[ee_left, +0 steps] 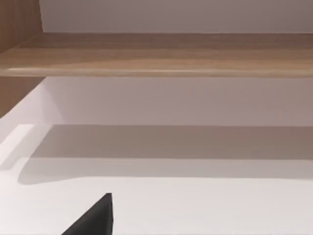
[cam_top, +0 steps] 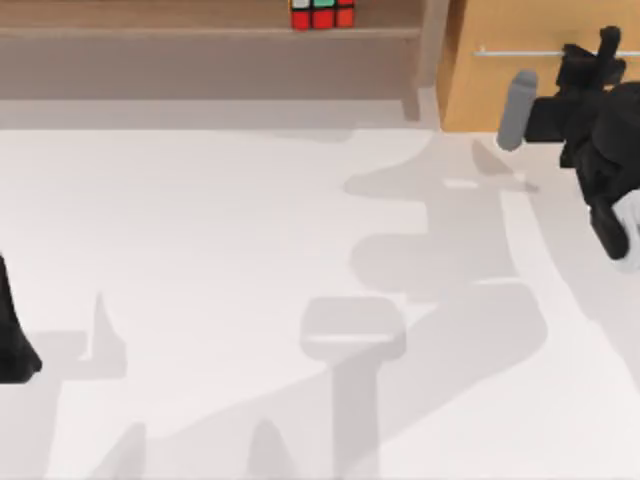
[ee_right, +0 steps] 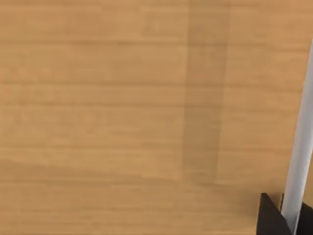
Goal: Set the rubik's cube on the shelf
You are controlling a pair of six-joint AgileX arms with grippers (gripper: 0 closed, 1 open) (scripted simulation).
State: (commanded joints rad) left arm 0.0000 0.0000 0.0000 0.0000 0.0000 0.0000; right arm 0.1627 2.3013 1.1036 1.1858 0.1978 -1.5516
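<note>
Since the small multicoloured rubik's cube (cam_top: 322,13) already rests on the long light-brown wooden shelf (cam_top: 150,30), read:
status: you look done.
right end effector (cam_top: 590,55): at the orange-tan drawer's silver handle (cam_top: 540,50); opening cannot be told.
left arm: parked at the bench's left edge.

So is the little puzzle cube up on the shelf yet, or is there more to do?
It looks done: the rubik's cube sits on the shelf board at the back of the table. The right gripper is over at the drawer, by its silver handle. The left arm is parked at the table's left edge. Nothing obvious is left.

Table (cam_top: 200,250) open; shelf (cam_top: 150,32) post (cam_top: 432,50), drawer (cam_top: 480,90) crowd far right.
</note>
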